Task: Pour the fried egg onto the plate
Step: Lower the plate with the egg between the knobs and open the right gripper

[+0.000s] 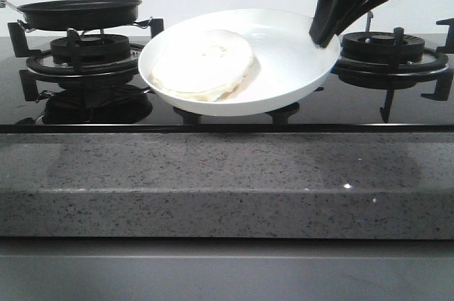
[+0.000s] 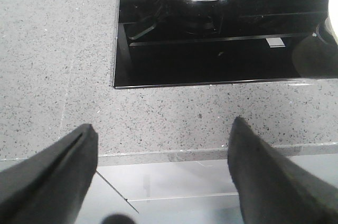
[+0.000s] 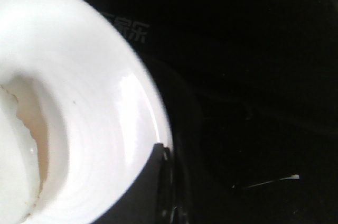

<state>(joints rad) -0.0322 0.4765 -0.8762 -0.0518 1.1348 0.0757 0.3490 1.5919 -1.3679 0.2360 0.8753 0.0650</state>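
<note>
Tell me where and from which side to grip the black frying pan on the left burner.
Grip the frying pan by its handle stub, which pokes out past the front view's left edge. Come in from the left with the open left pincer. The pan's wall is low and round, so it gives little hold.

We see the plate (image 1: 284, 67), round, glossy white and shallow with a raised rim, tilted so its near-left edge dips, hovering over the middle of the black cooktop. On it the fried egg (image 1: 203, 64), a flat pale cream disc with ragged edges, lies toward nine o'clock, reaching the rim at seven.
</note>
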